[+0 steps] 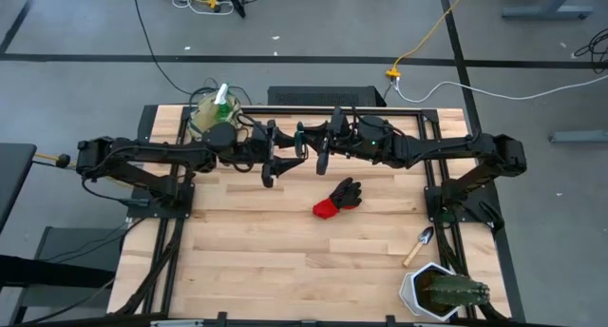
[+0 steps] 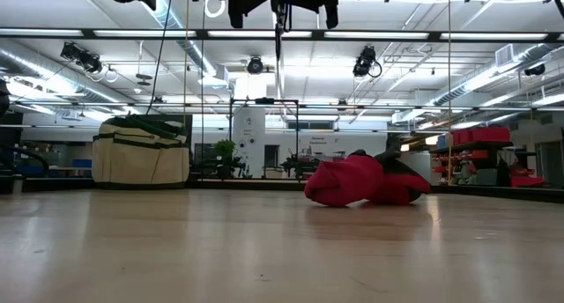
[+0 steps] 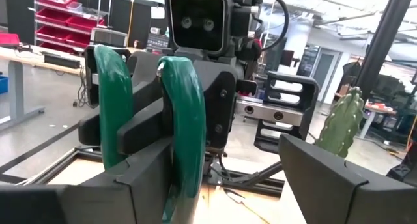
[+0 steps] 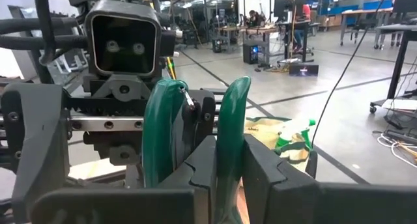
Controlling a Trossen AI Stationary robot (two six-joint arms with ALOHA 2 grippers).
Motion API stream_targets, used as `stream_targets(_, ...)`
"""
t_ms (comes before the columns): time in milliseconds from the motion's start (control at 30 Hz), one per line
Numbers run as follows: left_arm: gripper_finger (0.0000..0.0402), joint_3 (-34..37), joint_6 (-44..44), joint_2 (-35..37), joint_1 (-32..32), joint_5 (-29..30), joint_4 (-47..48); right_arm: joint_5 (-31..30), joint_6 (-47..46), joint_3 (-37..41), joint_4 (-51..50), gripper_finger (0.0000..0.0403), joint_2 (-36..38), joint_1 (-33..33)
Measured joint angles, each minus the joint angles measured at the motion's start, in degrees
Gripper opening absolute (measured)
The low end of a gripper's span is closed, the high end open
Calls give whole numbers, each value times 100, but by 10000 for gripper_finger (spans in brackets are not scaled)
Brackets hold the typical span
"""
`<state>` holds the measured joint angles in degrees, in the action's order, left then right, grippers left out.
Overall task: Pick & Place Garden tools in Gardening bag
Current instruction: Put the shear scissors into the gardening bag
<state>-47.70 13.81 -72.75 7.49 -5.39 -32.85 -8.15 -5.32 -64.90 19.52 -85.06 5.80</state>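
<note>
Shears with green handles hang between my two grippers above the table's far side. My right gripper is clamped on them; my left gripper stands open alongside. Gardening bag sits at the far left corner, spray bottle inside; glove lies mid-table, trowel near right.

A: The glove?
B: Red with black fingers. The gardening bag is beige with green trim.
A: And the shears' handles?
B: Green. The cactus is green in a white pot.
</note>
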Motion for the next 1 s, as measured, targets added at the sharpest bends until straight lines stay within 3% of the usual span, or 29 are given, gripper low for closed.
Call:
stream_targets(167,261,0,-5,4,0,1,-1,3,2,0,6,45,-2,-2)
stream_targets(500,180,0,-5,2,9,9,18,20,2,0,18,45,-2,-4)
stream_targets(1000,95,0,-7,0,9,95,23,25,2,0,25,45,-2,-7)
